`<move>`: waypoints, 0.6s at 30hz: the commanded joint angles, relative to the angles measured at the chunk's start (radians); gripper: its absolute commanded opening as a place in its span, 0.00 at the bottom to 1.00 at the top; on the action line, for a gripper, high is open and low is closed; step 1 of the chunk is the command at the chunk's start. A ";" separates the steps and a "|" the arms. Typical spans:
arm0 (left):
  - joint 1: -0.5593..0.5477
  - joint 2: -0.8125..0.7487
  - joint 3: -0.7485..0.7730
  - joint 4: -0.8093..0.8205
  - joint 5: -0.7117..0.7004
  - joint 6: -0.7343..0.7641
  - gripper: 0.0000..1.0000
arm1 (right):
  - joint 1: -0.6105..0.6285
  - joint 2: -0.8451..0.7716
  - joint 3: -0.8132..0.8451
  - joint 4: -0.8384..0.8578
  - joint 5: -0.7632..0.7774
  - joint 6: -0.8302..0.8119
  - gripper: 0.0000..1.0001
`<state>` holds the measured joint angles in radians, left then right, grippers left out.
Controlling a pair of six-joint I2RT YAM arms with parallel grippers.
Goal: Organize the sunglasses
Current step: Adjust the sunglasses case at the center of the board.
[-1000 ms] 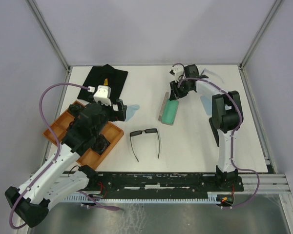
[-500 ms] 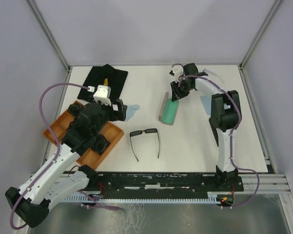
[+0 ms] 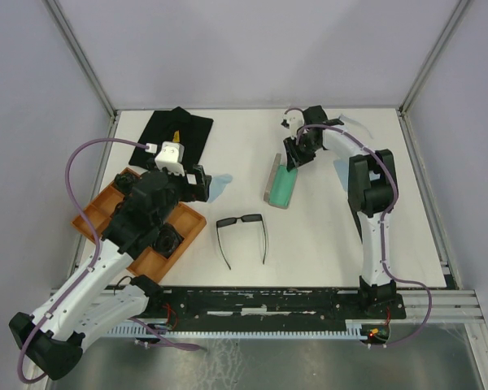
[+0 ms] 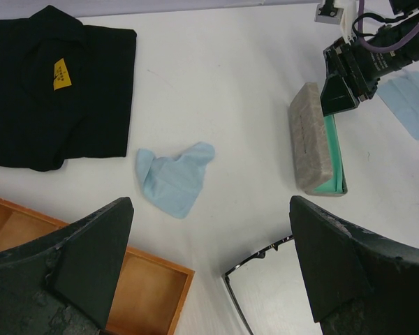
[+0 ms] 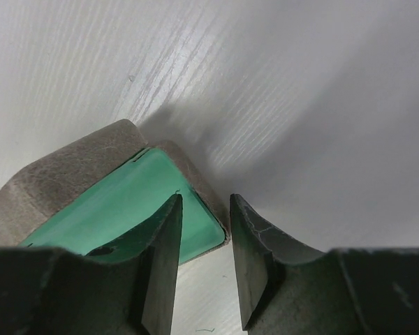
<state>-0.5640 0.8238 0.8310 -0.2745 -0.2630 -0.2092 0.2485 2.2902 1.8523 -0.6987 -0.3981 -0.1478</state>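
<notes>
The black sunglasses (image 3: 242,221) lie unfolded on the white table, arms pointing toward me; one corner shows in the left wrist view (image 4: 265,252). A grey case (image 3: 281,184) with green lining lies open further back (image 4: 314,139). My right gripper (image 3: 295,154) is at its far end, narrowly open. One finger is over the green lining and the other outside the grey rim (image 5: 195,185), with table showing in the gap (image 5: 205,230). My left gripper (image 3: 197,184) is wide open and empty (image 4: 209,209), above the table by the tray. A thin pale frame (image 3: 354,124) shows faintly behind the right arm.
An orange wooden tray (image 3: 98,213) sits at the left under my left arm, several black objects (image 3: 169,241) in it. A folded black cloth with a yellow tag (image 3: 176,134) lies at the back left. A crumpled light blue cloth (image 4: 174,178) lies between tray and case; another (image 4: 412,101) is at the right.
The right gripper has narrowed slightly and edged in over the far end of the case. The left arm and the black sunglasses have not moved.
</notes>
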 commanded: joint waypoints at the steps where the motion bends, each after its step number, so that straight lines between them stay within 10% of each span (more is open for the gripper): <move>1: 0.009 -0.011 0.005 0.055 0.018 -0.041 0.99 | 0.009 0.011 0.041 -0.009 0.014 -0.009 0.42; 18: 0.021 -0.012 0.003 0.057 0.028 -0.045 0.99 | 0.023 -0.041 -0.048 0.065 0.103 0.102 0.14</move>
<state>-0.5495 0.8238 0.8307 -0.2741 -0.2520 -0.2092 0.2668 2.3028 1.8565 -0.7105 -0.3550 -0.1158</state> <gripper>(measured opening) 0.996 0.170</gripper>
